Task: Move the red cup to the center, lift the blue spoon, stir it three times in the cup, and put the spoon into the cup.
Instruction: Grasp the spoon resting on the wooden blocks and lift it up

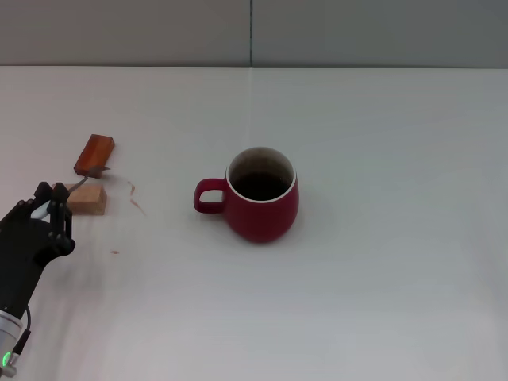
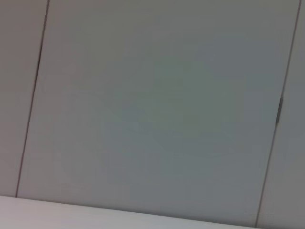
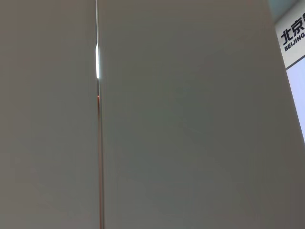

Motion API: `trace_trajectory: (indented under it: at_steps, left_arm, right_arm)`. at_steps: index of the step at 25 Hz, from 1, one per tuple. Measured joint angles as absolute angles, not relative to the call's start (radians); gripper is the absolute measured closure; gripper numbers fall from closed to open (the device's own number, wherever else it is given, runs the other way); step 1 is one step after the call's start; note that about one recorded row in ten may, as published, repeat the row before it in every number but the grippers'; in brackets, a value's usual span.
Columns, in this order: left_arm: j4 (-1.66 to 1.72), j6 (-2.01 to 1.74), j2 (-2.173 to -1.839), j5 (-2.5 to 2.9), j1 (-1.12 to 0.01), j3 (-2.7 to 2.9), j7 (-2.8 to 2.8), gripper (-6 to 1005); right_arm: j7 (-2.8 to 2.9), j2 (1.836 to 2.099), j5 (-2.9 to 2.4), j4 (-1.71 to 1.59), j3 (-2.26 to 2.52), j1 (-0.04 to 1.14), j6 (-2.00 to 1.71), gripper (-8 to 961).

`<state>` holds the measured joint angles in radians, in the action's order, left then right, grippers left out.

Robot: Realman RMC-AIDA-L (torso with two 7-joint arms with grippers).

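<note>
The red cup stands upright near the middle of the white table, its handle pointing to my left and its inside dark. The blue spoon lies at the far left: its grey metal end rests by a red-brown wooden block, and its stem passes over a pale wooden block. My left gripper is low at the spoon's handle end, closed, with one finger on each side of the handle, which it mostly hides. The right gripper is out of view. Both wrist views show mostly grey wall panels.
Faint reddish marks dot the tabletop between the blocks and the cup. The table's far edge meets a grey panelled wall. White tabletop stretches to the right of the cup.
</note>
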<state>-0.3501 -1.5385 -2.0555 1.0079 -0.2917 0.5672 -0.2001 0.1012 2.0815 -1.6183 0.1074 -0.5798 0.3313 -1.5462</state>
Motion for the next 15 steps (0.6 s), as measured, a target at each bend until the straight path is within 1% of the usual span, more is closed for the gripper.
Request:
trace_trajectory:
  at_steps: [15]
  left_arm:
    - [-0.337,-1.531,-2.055,1.008,-0.291,0.587,-0.21,826]
  right_arm:
    - [0.101,2.083,-1.618,0.119,-0.58,0.321,-1.551,266]
